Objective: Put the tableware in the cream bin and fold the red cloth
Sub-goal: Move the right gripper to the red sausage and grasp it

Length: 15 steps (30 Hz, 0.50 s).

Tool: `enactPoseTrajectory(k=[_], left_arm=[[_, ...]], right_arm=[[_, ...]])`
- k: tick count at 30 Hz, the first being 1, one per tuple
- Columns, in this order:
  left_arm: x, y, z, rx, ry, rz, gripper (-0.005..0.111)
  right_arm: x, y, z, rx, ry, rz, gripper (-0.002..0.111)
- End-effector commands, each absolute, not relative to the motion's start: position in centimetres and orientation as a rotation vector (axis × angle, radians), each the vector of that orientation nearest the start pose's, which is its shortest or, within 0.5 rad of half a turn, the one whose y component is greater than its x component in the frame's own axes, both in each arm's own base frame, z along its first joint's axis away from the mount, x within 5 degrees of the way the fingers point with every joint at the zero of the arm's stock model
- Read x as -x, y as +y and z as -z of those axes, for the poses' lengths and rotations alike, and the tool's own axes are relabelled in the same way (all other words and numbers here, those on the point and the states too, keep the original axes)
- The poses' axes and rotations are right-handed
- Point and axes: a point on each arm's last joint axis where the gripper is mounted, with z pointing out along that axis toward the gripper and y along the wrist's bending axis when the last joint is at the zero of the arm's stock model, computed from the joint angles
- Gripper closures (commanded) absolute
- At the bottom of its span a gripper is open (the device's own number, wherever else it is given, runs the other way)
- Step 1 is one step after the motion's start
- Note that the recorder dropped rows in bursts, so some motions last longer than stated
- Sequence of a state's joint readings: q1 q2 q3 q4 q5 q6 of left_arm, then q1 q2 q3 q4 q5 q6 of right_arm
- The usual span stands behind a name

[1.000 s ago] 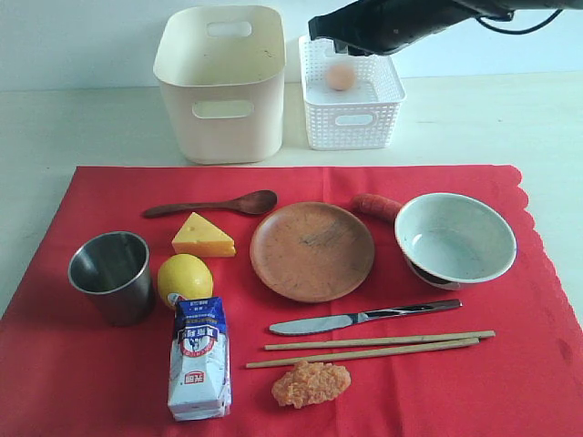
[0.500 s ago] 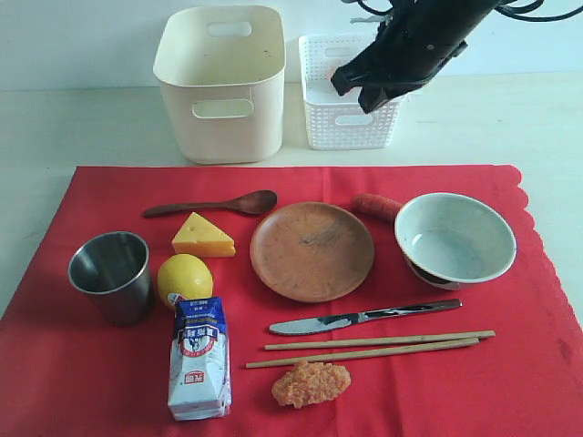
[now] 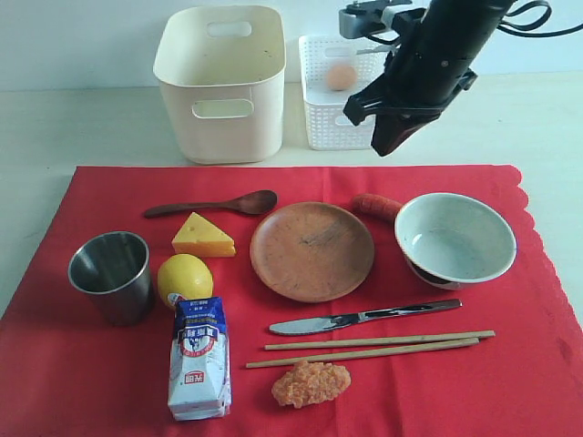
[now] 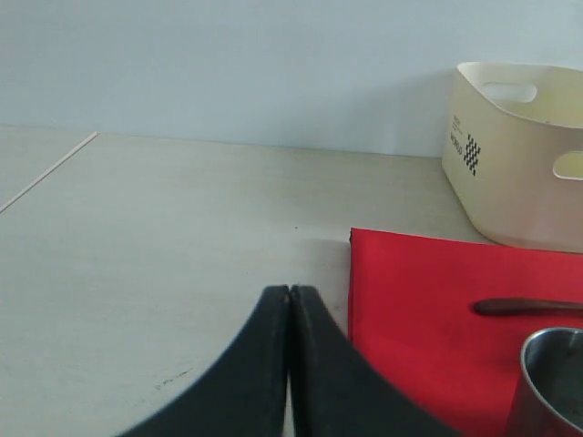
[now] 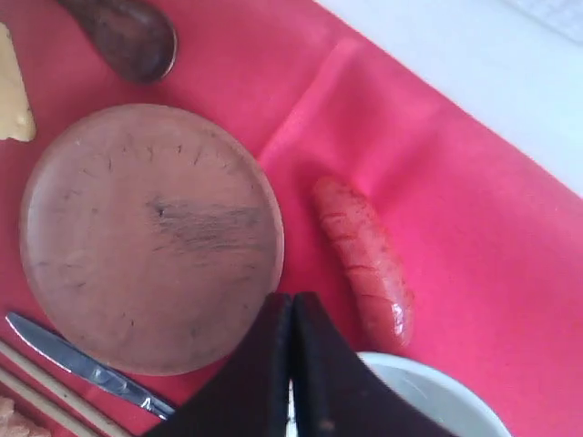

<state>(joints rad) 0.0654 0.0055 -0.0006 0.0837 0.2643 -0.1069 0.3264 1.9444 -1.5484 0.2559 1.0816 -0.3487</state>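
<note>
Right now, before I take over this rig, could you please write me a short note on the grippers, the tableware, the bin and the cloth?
Left gripper: shut, empty, raised over the bare table beside the cloth.
Right gripper: shut, empty, raised over the cloth's far side.
Large red scalloped cloth: flat, unfolded. On it are the steel cup, dark wooden spoon, round brown plate, pale grey-green bowl, metal knife and wooden chopsticks.
Tall cream plastic bin: behind the cloth, no tableware seen inside.
Done: nothing.
Left: bin all six pieces, then fold the cloth.
</note>
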Motion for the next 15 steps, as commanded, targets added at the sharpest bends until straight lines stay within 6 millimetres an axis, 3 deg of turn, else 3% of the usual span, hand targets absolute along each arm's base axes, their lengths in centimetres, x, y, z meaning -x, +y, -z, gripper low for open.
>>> enactPoseTrajectory(k=[1, 5, 9, 12, 15], left_arm=[[-5.5, 0.5, -18.9, 0.097, 1.745, -0.037, 0.104], [-5.5, 0.5, -18.9, 0.097, 1.745, -0.037, 0.104], [-5.5, 0.5, -18.9, 0.097, 1.745, -0.037, 0.104], [-5.5, 0.5, -18.9, 0.097, 1.745, -0.037, 0.104], [-5.5, 0.5, -18.9, 0.097, 1.745, -0.037, 0.104]], right_arm=[[-37.0, 14.6, -23.6, 0.855, 2.822, -0.339, 0.107], [-36.7, 14.5, -22.5, 0.856, 2.853, -0.340, 0.097], [-36.5, 14.3, -21.1, 0.858, 2.837, -0.325, 0.079], [-36.6, 14.3, -20.9, 0.882, 2.807, -0.317, 0.065], [-36.9, 14.4, -20.8, 0.920, 2.766, -0.308, 0.059]])
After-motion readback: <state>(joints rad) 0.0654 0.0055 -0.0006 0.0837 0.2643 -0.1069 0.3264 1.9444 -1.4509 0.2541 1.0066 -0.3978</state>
